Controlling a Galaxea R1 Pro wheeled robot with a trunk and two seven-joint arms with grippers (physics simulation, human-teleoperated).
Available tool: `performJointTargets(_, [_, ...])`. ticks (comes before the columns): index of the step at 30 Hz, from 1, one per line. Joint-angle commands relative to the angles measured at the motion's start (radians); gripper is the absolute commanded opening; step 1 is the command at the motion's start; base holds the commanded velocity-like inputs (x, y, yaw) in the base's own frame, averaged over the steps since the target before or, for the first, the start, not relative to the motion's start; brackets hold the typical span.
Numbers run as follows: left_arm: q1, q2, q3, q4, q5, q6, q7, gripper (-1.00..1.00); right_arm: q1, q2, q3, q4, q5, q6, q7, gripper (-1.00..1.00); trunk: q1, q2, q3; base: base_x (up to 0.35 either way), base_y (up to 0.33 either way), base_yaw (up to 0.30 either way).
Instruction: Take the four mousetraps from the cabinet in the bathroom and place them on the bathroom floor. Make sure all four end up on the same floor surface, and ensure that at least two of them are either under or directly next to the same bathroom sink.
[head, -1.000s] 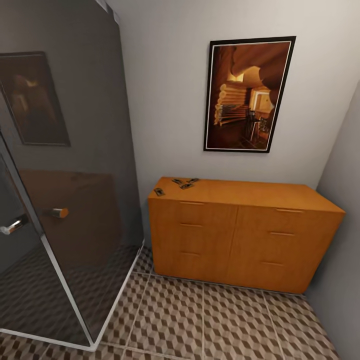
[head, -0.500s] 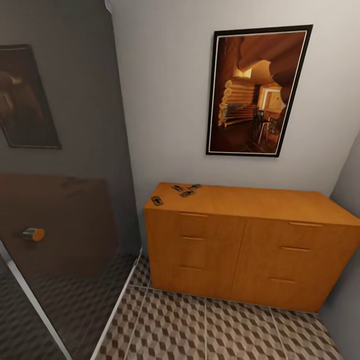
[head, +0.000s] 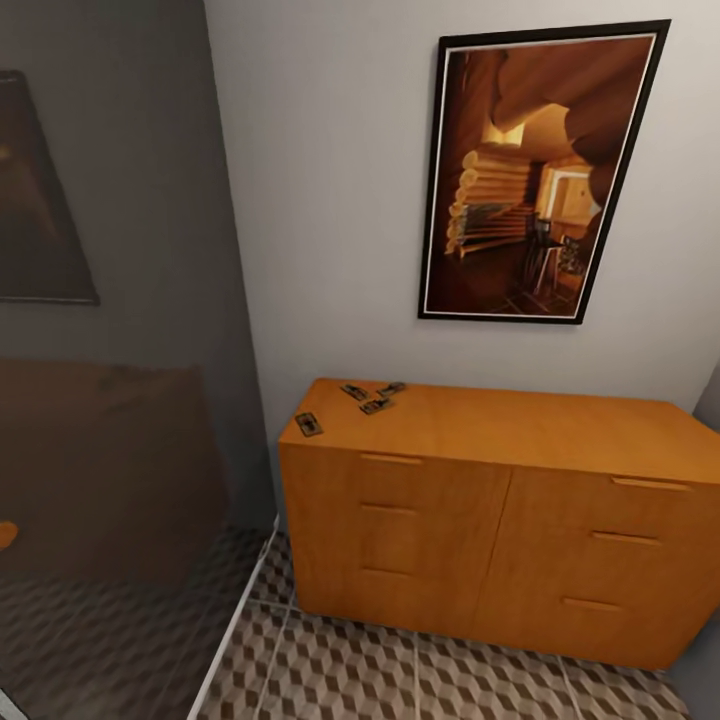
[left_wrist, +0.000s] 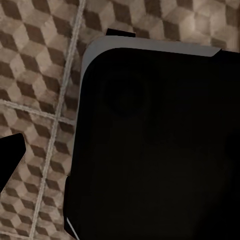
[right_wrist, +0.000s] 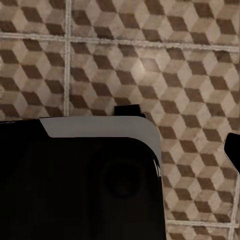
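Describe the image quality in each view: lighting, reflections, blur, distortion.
Head view: soft, even light; the dark glass shower panel mirrors the cabinet and floor tiles; wide-angle skew tilts the framed picture; the mousetraps are small and slightly soft. Left wrist view: a black body shades out detail, with the bathroom floor mildly blurred. Right wrist view: the same, tiles sharper.

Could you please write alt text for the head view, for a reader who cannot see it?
Four small mousetraps lie on the left end of an orange-brown cabinet against a pale wall, under a framed picture. Cube-patterned bathroom floor lies below.
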Motion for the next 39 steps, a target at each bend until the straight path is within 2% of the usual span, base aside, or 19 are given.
performJointTargets(1, [0.0, 0.0, 0.003, -0.001, 0.003, -0.001, 0.0, 1.0, 0.0, 0.0, -0.008, 0.001, 0.003, -0.003, 0.004, 1.0, 0.001, 0.0, -0.001, 0.333, 0.0, 0.0])
performJointTargets(12, [0.0, 0.001, 0.004, -0.001, 0.006, -0.001, 0.0, 1.0, 0.0, 0.001, -0.008, 0.001, 0.003, -0.004, 0.004, 1.0, 0.001, 0.0, -0.001, 0.308, 0.0, 0.0])
performJointTargets(31, [0.0, -0.004, 0.007, -0.004, 0.011, -0.001, -0.002, 1.0, -0.001, -0.004, -0.009, -0.008, 0.005, -0.005, 0.004, 1.0, 0.001, 0.0, -0.001, 0.014, 0.0, 0.0])
performJointTargets(32, [0.0, -0.019, 0.005, -0.026, 0.008, -0.002, -0.008, 1.0, -0.001, 0.001, -0.008, -0.008, 0.006, -0.006, 0.003, 1.0, 0.001, 0.0, -0.001, 0.0, 0.0, 0.0])
performJointTargets(34, [-0.002, -0.025, 0.004, -0.074, 0.007, 0.001, -0.005, 1.0, -0.001, -0.001, -0.008, -0.012, 0.006, -0.005, 0.003, 1.0, 0.001, 0.0, -0.001, 0.0, 0.0, 0.0])
performJointTargets(35, [-0.007, -0.028, 0.003, -0.186, 0.005, 0.009, 0.0, 1.0, -0.005, -0.008, -0.01, -0.043, 0.006, -0.004, 0.003, 1.0, 0.001, 0.0, -0.001, 0.0, 0.0, 0.0])
performJointTargets(36, [-0.008, -0.028, 0.003, -0.22, 0.004, 0.011, 0.001, 1.0, -0.006, -0.009, -0.01, -0.06, 0.006, -0.002, 0.003, 1.0, 0.001, 0.0, -0.001, 0.0, 0.0, 0.0])
performJointTargets(38, [-0.015, -0.029, 0.001, -0.372, 0.003, 0.025, 0.005, 1.0, -0.01, -0.016, -0.009, -0.158, 0.007, 0.005, 0.004, 1.0, 0.001, 0.0, -0.001, 0.0, 0.0, 0.0])
performJointTargets(39, [-0.017, -0.029, 0.001, -0.414, 0.002, 0.03, 0.006, 1.0, -0.01, -0.017, -0.008, -0.188, 0.008, 0.008, 0.004, 1.0, 0.001, 0.0, -0.001, 0.0, 0.0, 0.0])
